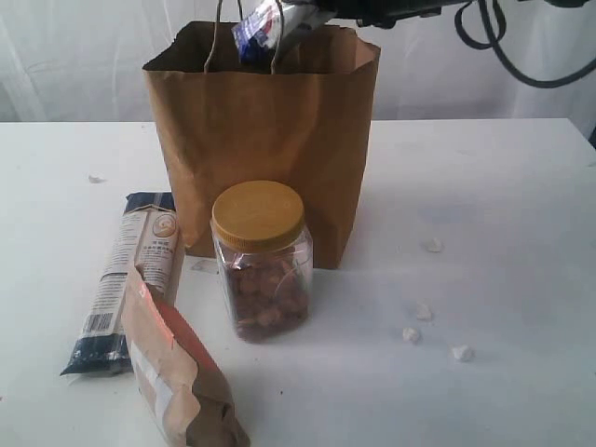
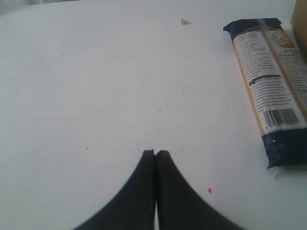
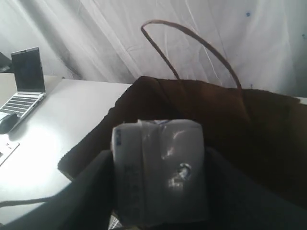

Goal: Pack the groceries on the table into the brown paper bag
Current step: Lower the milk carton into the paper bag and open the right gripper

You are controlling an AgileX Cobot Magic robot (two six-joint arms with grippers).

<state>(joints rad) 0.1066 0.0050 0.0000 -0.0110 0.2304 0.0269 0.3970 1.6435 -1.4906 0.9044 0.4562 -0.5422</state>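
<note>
Held over brown paper bag: small white-blue carton.
The right claw grips the carton above the bag's open top; the left claw is pressed closed, empty, over the desk near the pasta packet.

Plain brown paper bag, clear yellow-lidded jar, navy-beige pasta packet, brown-orange pouch, white-blue carton

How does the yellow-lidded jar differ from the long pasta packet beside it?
The jar stands upright; the pasta packet lies flat. The jar is clear, showing brown contents; the packet is opaque, navy and beige. The jar is squat, the packet long and slim. Both rest on the table, not yet bagged.
</note>
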